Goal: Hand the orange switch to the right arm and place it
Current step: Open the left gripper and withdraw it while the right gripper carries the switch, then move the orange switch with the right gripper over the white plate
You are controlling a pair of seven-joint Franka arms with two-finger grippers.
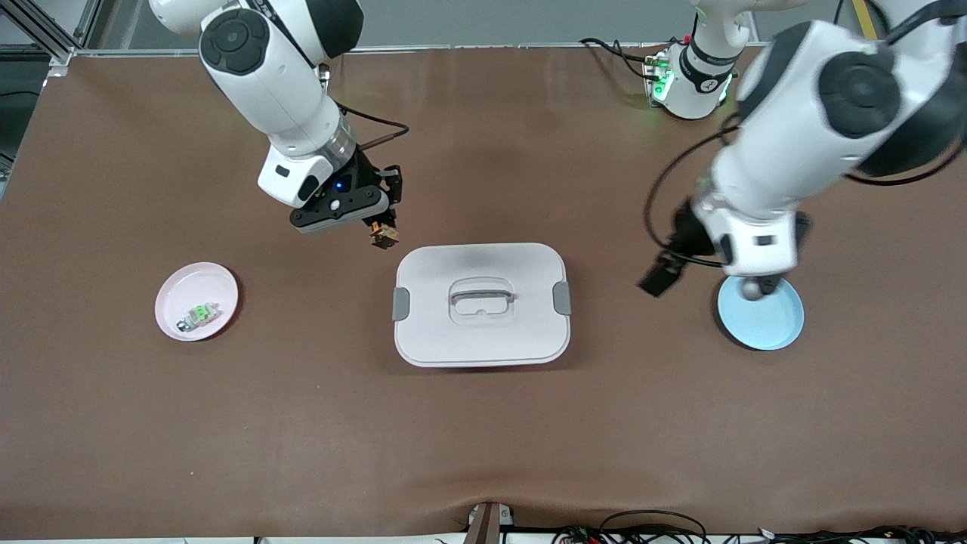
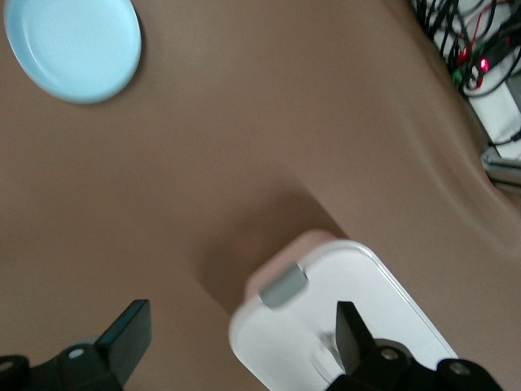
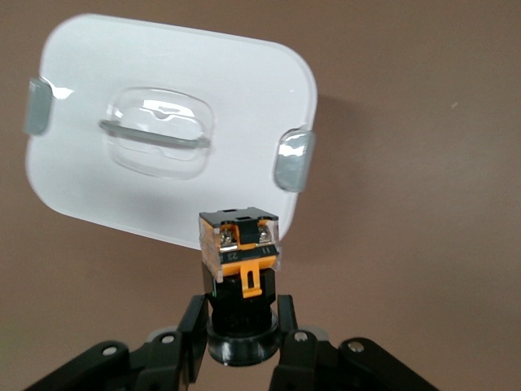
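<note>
The orange switch (image 1: 383,236) is a small black block with an orange top. My right gripper (image 1: 380,224) is shut on it and holds it in the air over the brown table, beside the white lidded box's corner. In the right wrist view the switch (image 3: 239,248) sits between the black fingers (image 3: 192,332), clamped at its round black base. My left gripper (image 1: 661,276) is open and empty, up over the table between the white box and the blue plate (image 1: 761,313). In the left wrist view its fingers (image 2: 130,330) stand wide apart with nothing between them.
A white lidded box (image 1: 481,304) with grey latches and a clear handle lies at the table's middle. A pink plate (image 1: 196,301) toward the right arm's end holds a pale grey part with a green top (image 1: 199,313). Cables lie along the table's near edge.
</note>
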